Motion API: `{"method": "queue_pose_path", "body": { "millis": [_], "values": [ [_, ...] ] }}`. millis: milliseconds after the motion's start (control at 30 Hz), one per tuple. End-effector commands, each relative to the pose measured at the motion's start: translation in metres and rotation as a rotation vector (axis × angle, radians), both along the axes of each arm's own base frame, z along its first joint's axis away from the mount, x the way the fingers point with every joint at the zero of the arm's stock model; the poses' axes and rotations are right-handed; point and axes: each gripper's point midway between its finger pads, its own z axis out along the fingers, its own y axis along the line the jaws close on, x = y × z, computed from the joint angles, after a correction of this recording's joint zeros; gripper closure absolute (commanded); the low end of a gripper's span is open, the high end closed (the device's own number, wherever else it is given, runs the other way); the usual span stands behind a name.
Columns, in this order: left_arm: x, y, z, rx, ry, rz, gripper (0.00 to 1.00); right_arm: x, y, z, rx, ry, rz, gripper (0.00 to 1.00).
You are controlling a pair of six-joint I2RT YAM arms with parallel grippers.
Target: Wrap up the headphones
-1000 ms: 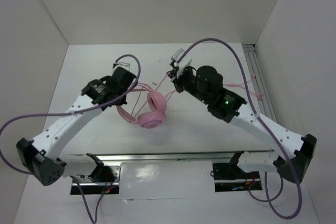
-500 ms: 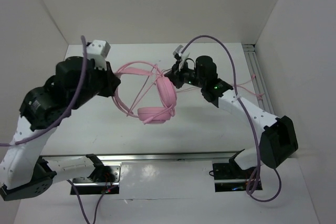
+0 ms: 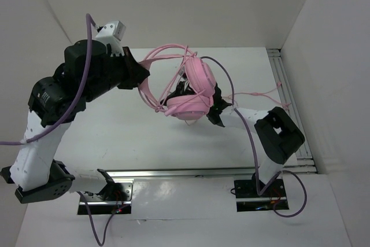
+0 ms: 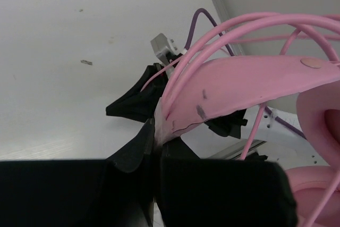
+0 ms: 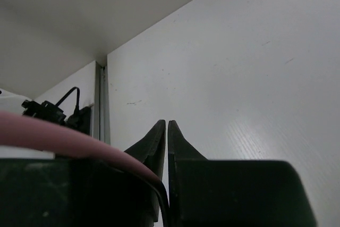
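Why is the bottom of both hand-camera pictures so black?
Left wrist view: the left pincer fills the bottom, close to the lens and in shadow, against a bright table. Right wrist view: the right pincer does the same.

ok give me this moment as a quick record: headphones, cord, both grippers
headphones: lifted clear of the table
left gripper: shut, pinching the headband near its middle
right gripper: shut, nothing visible between its tips
right gripper position: below the earcups, mostly hidden in the top view
cord: a stretch trails loose to the right over the table
wrapping: cannot tell how much is done
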Motion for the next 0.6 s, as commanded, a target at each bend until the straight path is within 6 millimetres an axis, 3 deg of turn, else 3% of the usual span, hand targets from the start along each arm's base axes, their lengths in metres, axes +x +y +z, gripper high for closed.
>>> {"method": "queue_pose_path", "body": {
  "millis": [0, 67, 200, 367, 400, 500, 567],
  "values": [
    [-0.001, -0.023, 0.042, -0.250, -0.055, -0.033, 1.00, -0.006, 0.003, 0.032, 0.109, -0.059, 0.008, 0.86],
    [0.000, -0.019, 0.040, -0.290, -0.047, 0.009, 1.00, -0.008, -0.001, 0.036, 0.125, -0.055, 0.015, 0.79],
    [0.006, 0.002, 0.048, -0.353, -0.060, 0.143, 1.00, -0.021, 0.000, 0.023, 0.145, -0.029, 0.044, 0.80],
    [0.010, 0.032, 0.070, -0.427, -0.097, 0.307, 1.00, -0.047, 0.017, -0.015, 0.134, 0.039, 0.116, 0.81],
    [0.017, 0.035, 0.073, -0.432, -0.105, 0.349, 1.00, -0.052, 0.020, -0.029, 0.117, 0.060, 0.127, 0.81],
    [0.026, 0.048, 0.078, -0.421, -0.121, 0.420, 1.00, -0.069, 0.027, -0.051, 0.110, 0.082, 0.152, 0.81],
    [0.043, 0.053, 0.077, -0.402, -0.127, 0.466, 1.00, -0.080, 0.031, -0.065, 0.101, 0.120, 0.167, 0.84]
  ]
}}
